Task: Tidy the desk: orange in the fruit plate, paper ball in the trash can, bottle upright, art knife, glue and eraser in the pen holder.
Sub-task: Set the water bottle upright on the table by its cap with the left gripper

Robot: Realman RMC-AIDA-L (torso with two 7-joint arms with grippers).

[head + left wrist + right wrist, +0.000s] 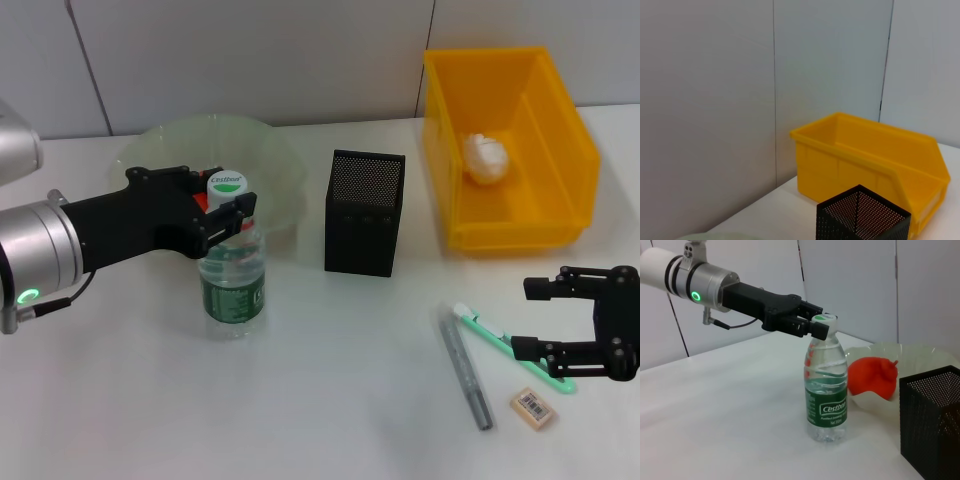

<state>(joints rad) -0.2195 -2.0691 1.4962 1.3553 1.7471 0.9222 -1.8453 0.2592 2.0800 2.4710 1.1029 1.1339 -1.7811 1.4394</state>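
1. Head view: my left gripper (pixel 222 212) is at the neck of the bottle (pixel 232 268), its fingers pinching just under the white cap. The bottle stands upright on the desk (pixel 330 390) in front of the fruit plate (pixel 270 160). The paper ball (pixel 487 157) lies in the trash can (pixel 560 170). My right gripper (pixel 527 319) hovers with fingers spread beside a green-handled art knife (pixel 515 348), with a grey stick, probably the glue (pixel 467 369), and the eraser (pixel 533 407) close by. The pen holder (pixel 364 212) stands between plate and bin.

2. Left wrist view: only the trash can (pixel 875 165), the pen holder (pixel 862 220) and a sliver of the fruit plate show; my own fingers are out of sight.

3. Right wrist view: the bottle (pixel 826 390) looks plumb, its base flat on the desk, and the orange (pixel 872 377) sits in the fruit plate (pixel 920 352) behind it. I judge the uprighting is nearly done. To finish well, I should part the left fingers slowly and draw straight back, away from the cap, so nothing tips it.
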